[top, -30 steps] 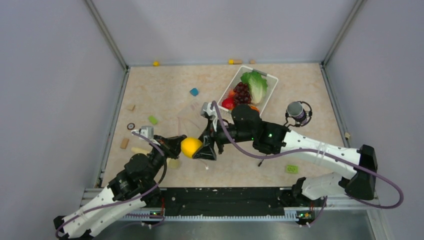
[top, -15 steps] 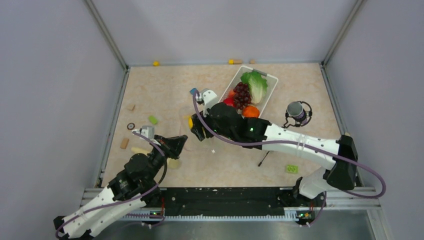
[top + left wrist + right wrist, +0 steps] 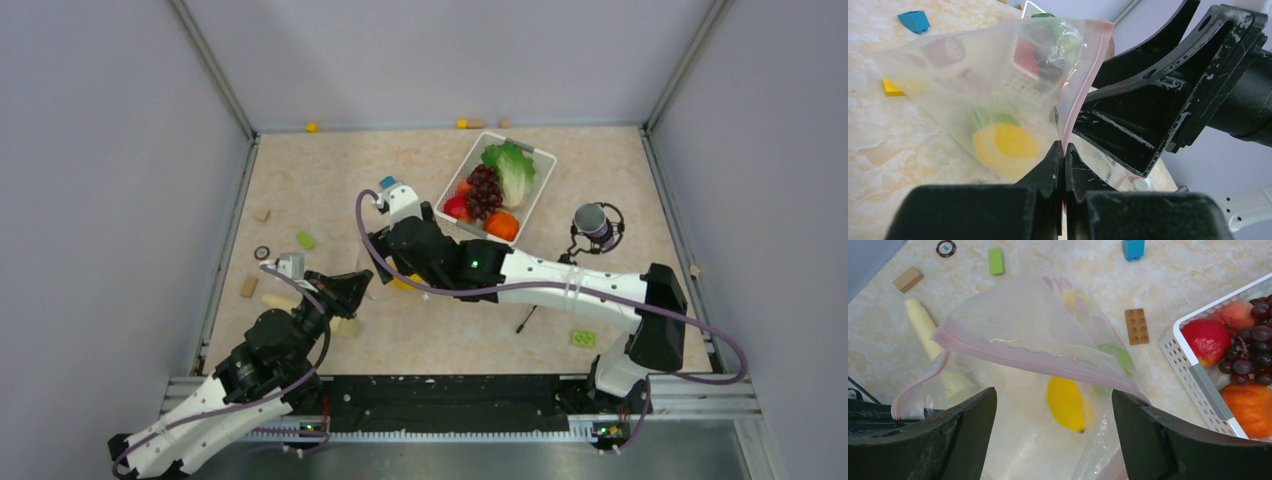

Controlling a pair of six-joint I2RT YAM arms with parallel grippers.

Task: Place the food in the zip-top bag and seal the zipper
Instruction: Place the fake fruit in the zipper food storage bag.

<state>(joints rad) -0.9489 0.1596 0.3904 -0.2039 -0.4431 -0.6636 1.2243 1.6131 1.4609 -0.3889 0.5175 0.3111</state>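
A job caught partway: a yellow toy lemon [image 3: 1066, 402] is seen lying inside the clear, crinkly plastic zip-top bag [image 3: 1013, 320]. A green shape, judged to be the lime [image 3: 1115, 357], is glimpsed beside it, though whether it sits inside the film or behind it cannot be told. Left to be bagged are the green leafy lettuce [image 3: 512, 168], the dark purple grape bunch [image 3: 484, 187], the red apple [image 3: 1207, 340] and the orange [image 3: 1250, 407]. All four are gathered in the white slotted plastic basket [image 3: 1198, 375], which is set just beside the bag on the marbled beige desk [image 3: 330, 170]. The bag is held near the middle of the desk, between the two arms. Its mouth is pulled open, and the thin pinkish zipper [image 3: 1083, 85] is not yet sealed. The left claw [image 3: 1064, 150] is clamped tight on the zipper edge, while the right claw [image 3: 1053, 410] is spread wide and empty over the open mouth. The film is shown soft, wrinkled and faintly cloudy, with the colours of its contents blurred through it.
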